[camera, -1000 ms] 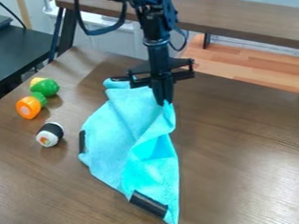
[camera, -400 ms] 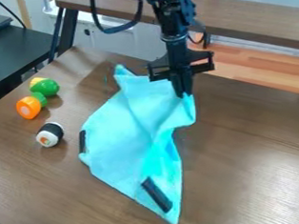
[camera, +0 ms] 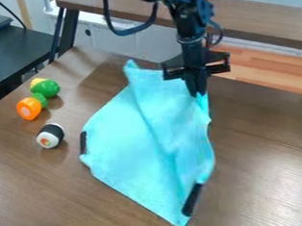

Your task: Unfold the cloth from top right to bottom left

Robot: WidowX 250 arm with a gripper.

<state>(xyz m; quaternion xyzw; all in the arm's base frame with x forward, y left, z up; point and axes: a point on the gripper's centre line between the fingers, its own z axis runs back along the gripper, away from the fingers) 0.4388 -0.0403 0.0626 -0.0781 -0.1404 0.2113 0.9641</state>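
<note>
Cloth [camera: 139, 139] spread down mid-frame, point toward lower centre. My claw [camera: 199, 93], upper right of centre, pinches its edge. Risk: pulling farther right could drag the whole sheet askew; letting go early could leave the right side creased.

Cloth [camera: 139, 149] on table [camera: 267, 175], right of toy sushi [camera: 51, 136]

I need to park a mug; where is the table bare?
Right of the cloth the table is bare to its edge; so is the near-left stretch below the sushi roll. Crowded: around the toys and under the claw.
</note>
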